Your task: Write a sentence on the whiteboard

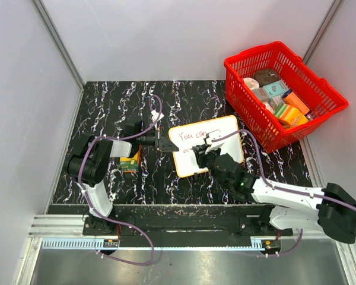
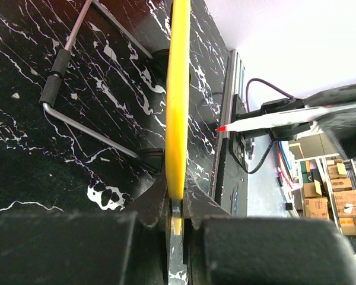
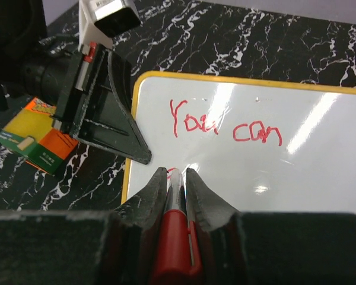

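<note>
The whiteboard [image 1: 222,132] is held up over the black marble table, white with a yellow rim. Red words "You can" [image 3: 224,123] run along its top line. My left gripper [image 1: 162,142] is shut on the board's left rim, seen edge-on as a yellow strip [image 2: 178,89] between the jaws. My right gripper [image 1: 200,155] is shut on a red marker [image 3: 175,237], its tip down on the board near the left edge below "You", where a small red stroke [image 3: 169,170] shows. The marker's red tip also shows in the left wrist view [image 2: 223,127].
A red basket [image 1: 320,104] full of packaged goods stands at the back right. An orange, yellow and green box [image 1: 129,164] lies left of the board by the left arm. A wire stand [image 2: 77,122] lies on the table. Grey walls enclose the table.
</note>
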Available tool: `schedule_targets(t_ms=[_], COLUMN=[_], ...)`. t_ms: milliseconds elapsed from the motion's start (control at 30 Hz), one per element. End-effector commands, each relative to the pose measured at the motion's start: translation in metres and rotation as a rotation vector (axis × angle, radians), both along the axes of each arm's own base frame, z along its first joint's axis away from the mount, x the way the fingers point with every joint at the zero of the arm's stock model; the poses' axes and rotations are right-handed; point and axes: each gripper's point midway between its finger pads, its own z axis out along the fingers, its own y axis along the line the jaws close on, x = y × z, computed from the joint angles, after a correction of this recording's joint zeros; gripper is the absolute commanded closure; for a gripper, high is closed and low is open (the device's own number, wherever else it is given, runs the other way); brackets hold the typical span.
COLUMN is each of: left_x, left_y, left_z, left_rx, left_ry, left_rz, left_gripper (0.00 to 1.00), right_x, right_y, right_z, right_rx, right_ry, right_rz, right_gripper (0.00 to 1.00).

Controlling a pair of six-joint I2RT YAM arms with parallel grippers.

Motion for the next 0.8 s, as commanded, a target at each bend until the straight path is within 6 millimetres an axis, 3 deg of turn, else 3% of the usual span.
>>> schedule_targets(t_ms=[0, 467, 767], left_x=[-0.003, -0.003, -0.003], left_y=[0.0, 0.0, 0.0], left_z=[0.02, 0.021, 0.02], left_rx=[-0.028, -0.026, -0.025], left_ry=[-0.089, -0.094, -0.092], left_rz=[-0.031, -0.034, -0.035], left_gripper=[1.0, 1.0, 1.0], right_x=[-0.004, 0.014, 0.016], right_y=[0.0, -0.011, 0.002], right_z=[0.034, 0.025, 0.01], right_rx=[0.08, 0.133, 0.084], right_ry=[-0.053, 0.015, 0.051], right_rz=[0.017, 0.009, 0.05], right_gripper=[1.0, 1.0, 1.0])
